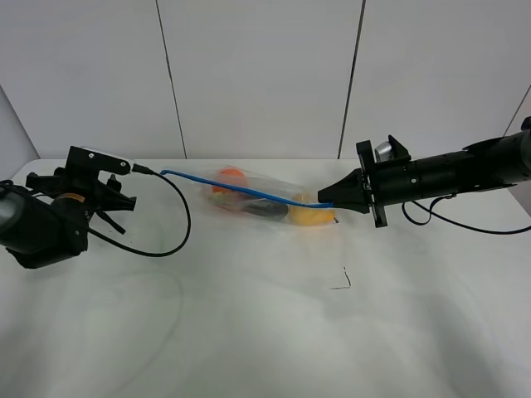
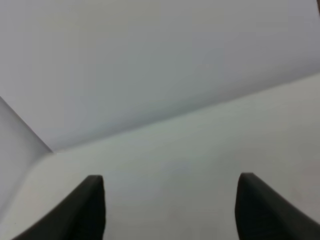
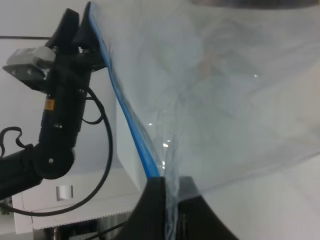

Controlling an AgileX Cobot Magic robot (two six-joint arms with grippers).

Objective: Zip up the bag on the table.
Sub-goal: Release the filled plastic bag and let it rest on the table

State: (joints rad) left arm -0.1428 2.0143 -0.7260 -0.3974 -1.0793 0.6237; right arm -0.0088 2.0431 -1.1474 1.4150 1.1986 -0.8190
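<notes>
The clear bag (image 1: 264, 197) lies on the white table (image 1: 265, 332) at the middle back, with orange, dark and yellow produce inside. Its blue zipper strip (image 1: 241, 191) runs along it from left to right. My right gripper (image 1: 325, 201) is shut on the bag's right end at the zipper. In the right wrist view the right gripper (image 3: 167, 195) pinches the plastic, and the bag (image 3: 225, 85) and blue strip (image 3: 131, 127) stretch away from it. My left gripper (image 1: 79, 184) is at the far left, apart from the bag. In the left wrist view the left gripper (image 2: 170, 205) is open and empty.
A black cable (image 1: 174, 228) loops over the table between the left arm and the bag's left end. A small black mark (image 1: 342, 282) sits in front of the bag. White wall panels (image 1: 257, 75) stand behind the table's back edge.
</notes>
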